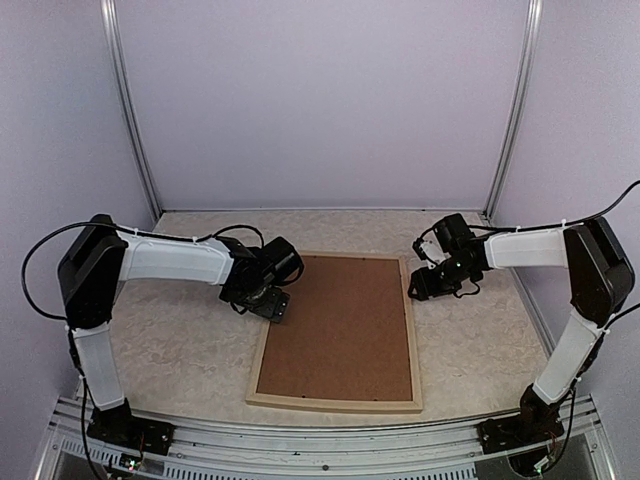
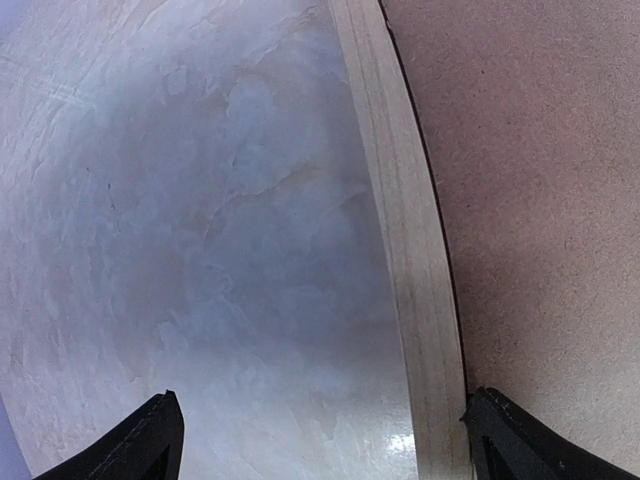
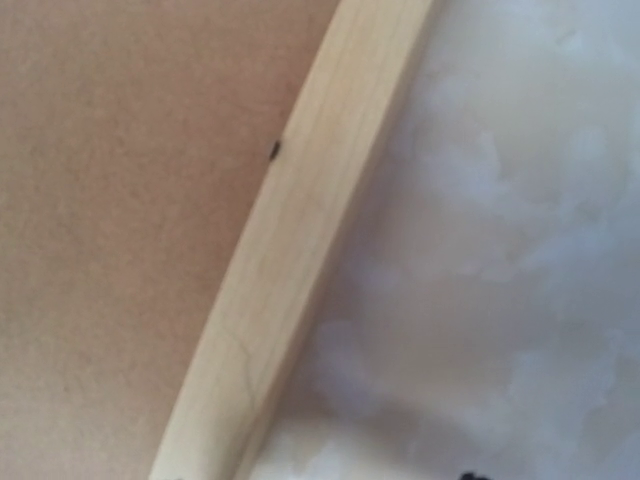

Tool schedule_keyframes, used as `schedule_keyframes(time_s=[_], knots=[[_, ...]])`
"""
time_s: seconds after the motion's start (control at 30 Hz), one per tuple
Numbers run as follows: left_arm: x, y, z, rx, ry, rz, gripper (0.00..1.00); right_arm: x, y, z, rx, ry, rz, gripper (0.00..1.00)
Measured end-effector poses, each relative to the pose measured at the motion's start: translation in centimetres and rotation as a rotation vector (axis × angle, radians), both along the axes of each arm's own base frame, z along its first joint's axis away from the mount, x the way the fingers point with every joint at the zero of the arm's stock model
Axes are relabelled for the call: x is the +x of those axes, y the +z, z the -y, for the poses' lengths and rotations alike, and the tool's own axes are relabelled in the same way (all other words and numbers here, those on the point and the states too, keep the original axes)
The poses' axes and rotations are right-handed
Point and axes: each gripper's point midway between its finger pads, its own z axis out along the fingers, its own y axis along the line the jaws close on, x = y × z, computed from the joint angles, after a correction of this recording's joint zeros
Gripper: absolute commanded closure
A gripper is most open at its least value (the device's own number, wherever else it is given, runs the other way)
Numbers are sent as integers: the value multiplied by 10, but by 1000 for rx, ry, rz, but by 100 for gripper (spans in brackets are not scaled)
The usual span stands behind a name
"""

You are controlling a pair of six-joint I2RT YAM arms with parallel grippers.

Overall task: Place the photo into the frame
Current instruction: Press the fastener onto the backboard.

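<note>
The frame (image 1: 335,402) of pale wood lies flat on the table, with a brown backing board (image 1: 340,325) filling it. The photo does not show in any view. My left gripper (image 1: 272,303) hangs low over the frame's left rail (image 2: 410,250), open wide. Its fingers (image 2: 150,445) straddle the rail, one over the table and the other over the board (image 2: 540,200). My right gripper (image 1: 420,287) is at the upper part of the right rail (image 3: 290,230). Only one dark tip shows at the bottom edge of the right wrist view, and the gripper is part open.
The pale marbled tabletop (image 1: 180,340) lies on both sides of the frame. Lilac walls with metal corner posts (image 1: 135,130) close the back and sides. A metal rail (image 1: 320,445) with both arm bases runs along the near edge.
</note>
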Motion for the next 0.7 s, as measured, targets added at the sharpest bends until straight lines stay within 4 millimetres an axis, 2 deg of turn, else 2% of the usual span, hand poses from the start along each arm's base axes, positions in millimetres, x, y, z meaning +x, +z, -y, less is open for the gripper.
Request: schedule_keyframes(time_s=[0.23,0.47,0.53,0.7], knots=[[0,2,14,51,-13,44,1,-3,-4,1,1,-5,-9,42],[7,10,12,-15,7,46,1,-2,-4,0,7,-5,-5,42],[17,19,6,-56,31,56,1,-3,-5,0,8,-6,-7,42],[61,49,-22,-125,122,108,1,-5,-7,1,8,-5,-13,42]])
